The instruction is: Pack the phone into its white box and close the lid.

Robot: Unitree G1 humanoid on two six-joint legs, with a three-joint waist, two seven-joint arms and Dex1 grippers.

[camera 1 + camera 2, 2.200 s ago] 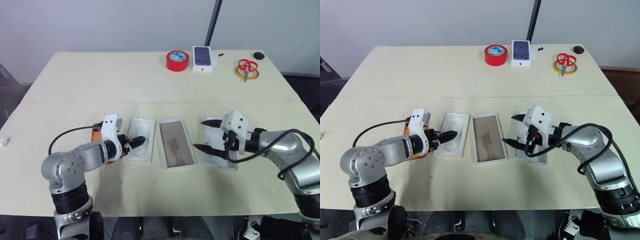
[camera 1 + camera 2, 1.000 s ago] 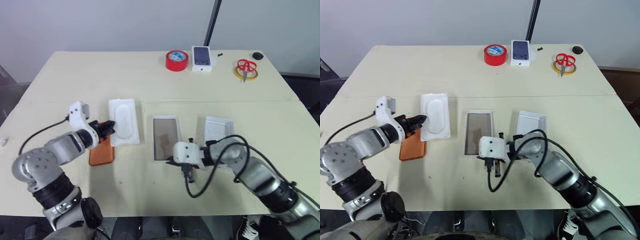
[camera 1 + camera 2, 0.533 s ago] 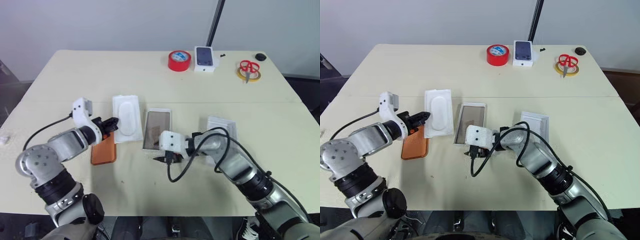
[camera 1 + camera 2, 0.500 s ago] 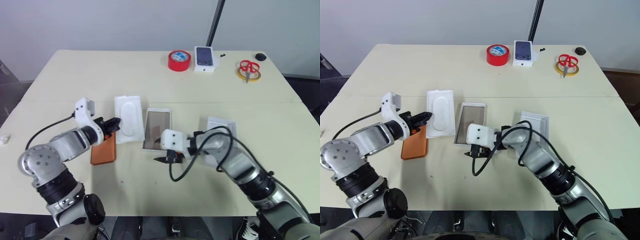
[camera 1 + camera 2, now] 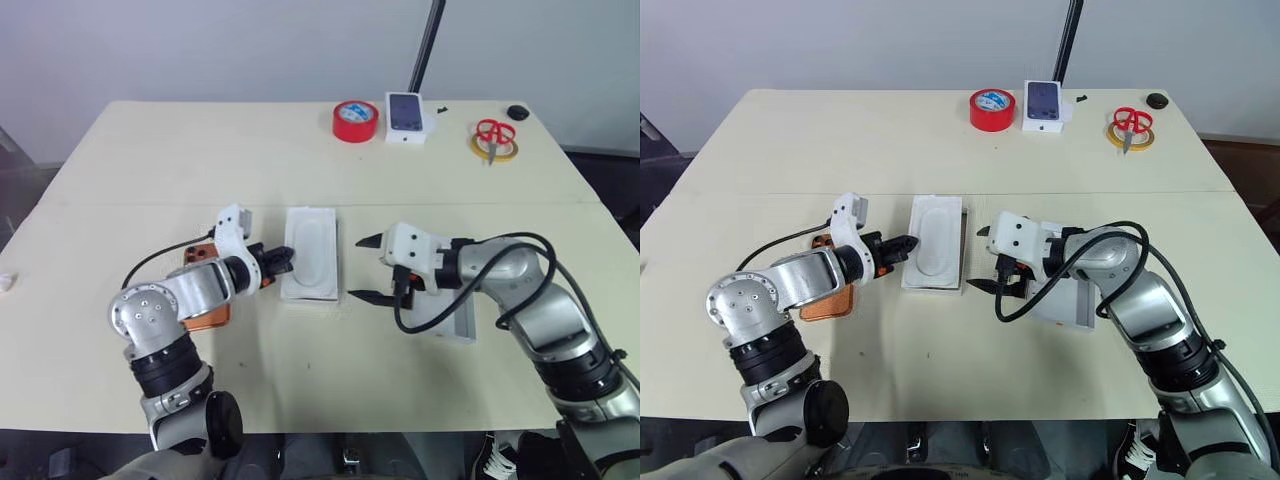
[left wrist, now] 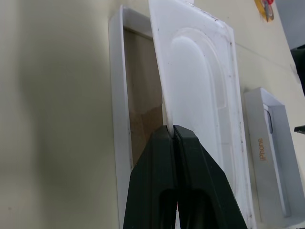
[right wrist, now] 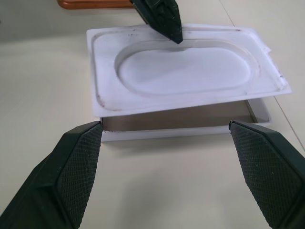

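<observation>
Your left gripper [image 5: 288,258] is pinched shut on the near long edge of the white insert [image 5: 312,262], the sheet with the oval recess, just left of frame centre in the head views. In the left wrist view the two black fingers [image 6: 164,157] meet on that thin edge, and the insert lies tilted over the white box [image 6: 125,95], covering most of it; a strip of the box's brown floor and its rim show beside the insert. In the right wrist view you can see the box's rim [image 7: 181,130] under the insert's lifted edge.

Your right gripper [image 5: 368,270] sits just right of the insert, a little right of centre, with its fingers spread wide and nothing between them. One tip points at the insert's upper right side, the other at the table near its lower right corner. In the right wrist view both fingers [image 7: 71,162] flank the box from the near side without touching it.

The phone [image 5: 828,300] lies flat at centre left, partly hidden behind your left arm, apart from the box. The lid [image 5: 455,318] rests on the table to the right of centre, under your right forearm. The table [image 5: 200,150] carries a red tape roll [image 5: 355,121], a small carton [image 5: 406,117] and scissors [image 5: 492,136] along the top of the frame.
</observation>
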